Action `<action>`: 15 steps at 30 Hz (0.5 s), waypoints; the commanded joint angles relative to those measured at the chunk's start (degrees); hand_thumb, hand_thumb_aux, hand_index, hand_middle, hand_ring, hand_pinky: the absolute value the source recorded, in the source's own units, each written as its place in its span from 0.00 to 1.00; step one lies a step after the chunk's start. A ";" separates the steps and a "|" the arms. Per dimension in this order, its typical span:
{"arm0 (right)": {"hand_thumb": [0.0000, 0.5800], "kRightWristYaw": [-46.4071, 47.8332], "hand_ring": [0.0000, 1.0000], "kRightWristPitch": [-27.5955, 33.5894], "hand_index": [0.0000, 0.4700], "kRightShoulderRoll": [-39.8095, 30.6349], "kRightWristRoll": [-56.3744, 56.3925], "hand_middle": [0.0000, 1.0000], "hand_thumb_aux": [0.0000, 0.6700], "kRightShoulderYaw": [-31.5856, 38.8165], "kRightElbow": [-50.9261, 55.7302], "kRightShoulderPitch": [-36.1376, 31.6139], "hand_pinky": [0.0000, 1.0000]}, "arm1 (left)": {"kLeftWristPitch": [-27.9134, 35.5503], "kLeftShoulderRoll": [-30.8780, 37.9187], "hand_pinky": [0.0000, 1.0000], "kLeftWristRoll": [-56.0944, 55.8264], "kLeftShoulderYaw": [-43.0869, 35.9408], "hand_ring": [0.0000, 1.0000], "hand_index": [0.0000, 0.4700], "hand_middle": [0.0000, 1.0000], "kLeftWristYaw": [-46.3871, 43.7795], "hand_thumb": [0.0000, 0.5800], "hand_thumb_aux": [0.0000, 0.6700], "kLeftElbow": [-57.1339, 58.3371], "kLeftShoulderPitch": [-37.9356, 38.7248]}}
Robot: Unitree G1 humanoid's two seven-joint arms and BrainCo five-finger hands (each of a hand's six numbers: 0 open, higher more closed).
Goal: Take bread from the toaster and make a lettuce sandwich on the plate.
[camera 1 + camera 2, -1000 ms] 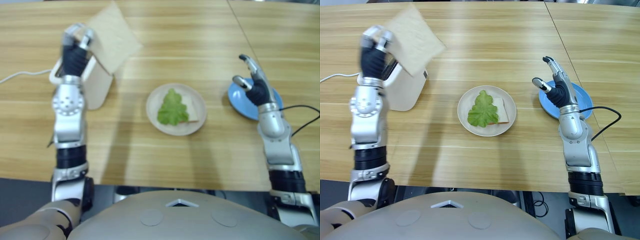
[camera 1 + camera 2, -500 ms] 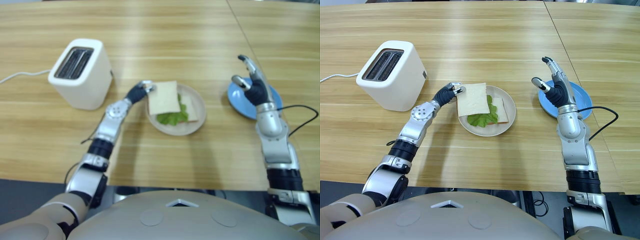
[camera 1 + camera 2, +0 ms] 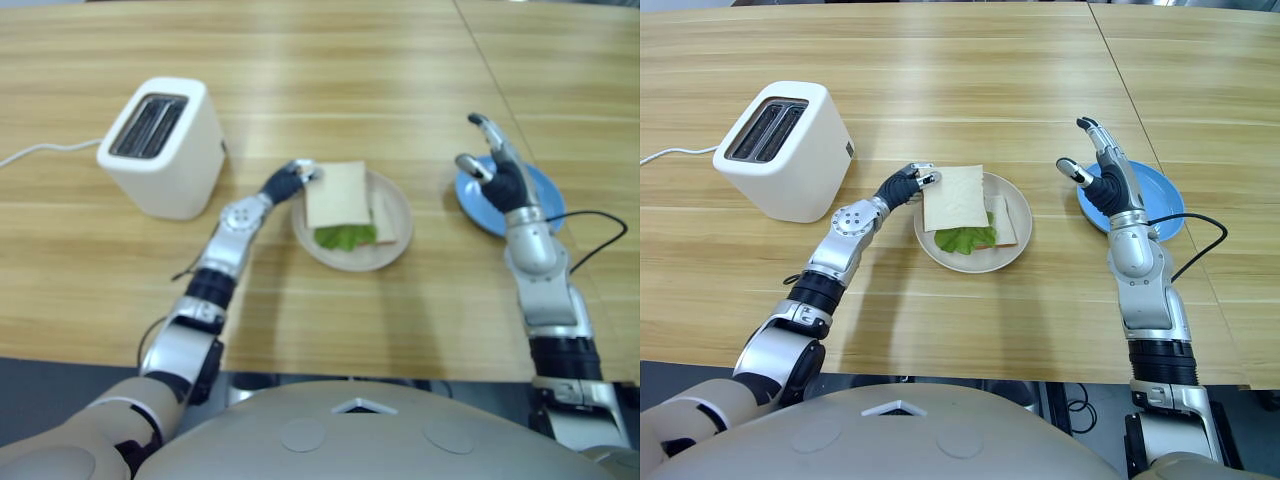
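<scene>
A beige plate [image 3: 1018,250] in the table's middle holds a bread slice [image 3: 1003,222] with a green lettuce leaf [image 3: 965,239] on it. My left hand [image 3: 908,182] is shut on the left edge of a second bread slice [image 3: 955,197], which lies over the lettuce and most of the lower slice. The white toaster [image 3: 783,150] stands at the left with both slots empty. To the right of the plate my right hand [image 3: 1102,178] is raised, open and holding nothing.
A blue plate [image 3: 1160,199] lies at the right, partly behind my right hand. A black cable [image 3: 1200,243] runs off to the right from beside it. The toaster's white cord [image 3: 675,155] leads off the left edge. A table seam [image 3: 1118,75] runs along the right.
My left hand has carried the bread slice from above the toaster down onto the lettuce on the plate, then nudged it right. My right hand shifted slightly left.
</scene>
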 commanded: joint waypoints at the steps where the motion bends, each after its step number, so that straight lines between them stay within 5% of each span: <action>1: 0.00 -0.01 0.00 0.16 0.00 0.25 -0.22 0.00 0.00 0.43 0.94 -0.18 0.00 | 1.22 -0.42 1.00 0.70 -0.67 1.00 0.98 1.00 -0.34 1.00 1.00 -0.74 0.04; 15: 0.00 -1.94 0.00 -1.65 0.00 0.88 -5.08 0.00 0.00 5.23 3.93 -0.92 0.00 | 1.20 -2.98 1.00 4.77 -3.29 1.00 0.98 1.00 2.88 1.00 1.00 4.54 -1.02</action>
